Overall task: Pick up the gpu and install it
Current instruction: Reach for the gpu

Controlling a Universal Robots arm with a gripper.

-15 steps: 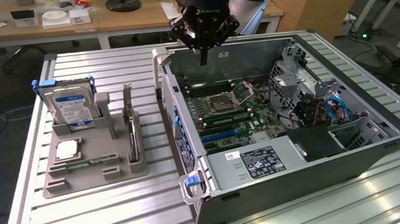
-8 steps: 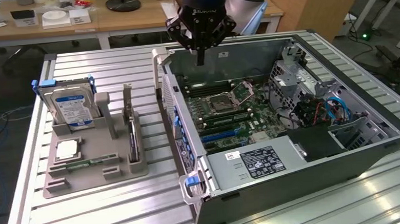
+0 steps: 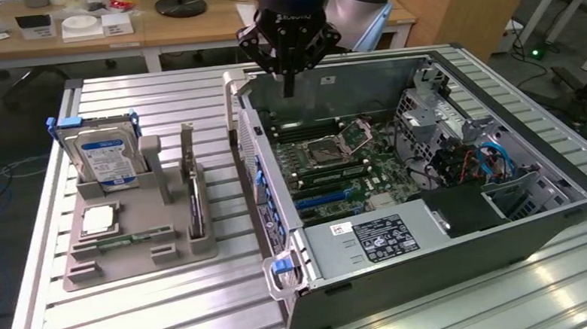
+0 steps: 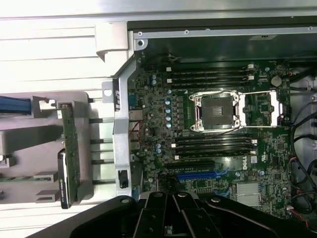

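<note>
The gpu (image 3: pixel 191 186) stands on edge in a slot of the grey holder (image 3: pixel 128 267), at the exterior view's left of the open computer case (image 3: pixel 537 219). In the wrist view the gpu (image 4: pixel 71 153) shows edge-on as a thin green and dark strip beside the case's rear wall. My gripper (image 3: pixel 289 88) hangs above the far end of the case, over the motherboard (image 3: pixel 339 170), well apart from the gpu. Its fingers are shut with nothing between them. In the wrist view my gripper (image 4: pixel 172 199) sits over the board near the blue slot (image 4: pixel 197 175).
The holder also carries a silver hard drive (image 3: pixel 107 158) with a blue-white label, a processor chip (image 3: pixel 97 219) and a narrow green memory stick (image 3: pixel 137 237). A power supply (image 3: pixel 373 239) and cables (image 3: pixel 474 162) fill the case's near side. The open processor socket (image 4: pixel 218 111) lies mid-board.
</note>
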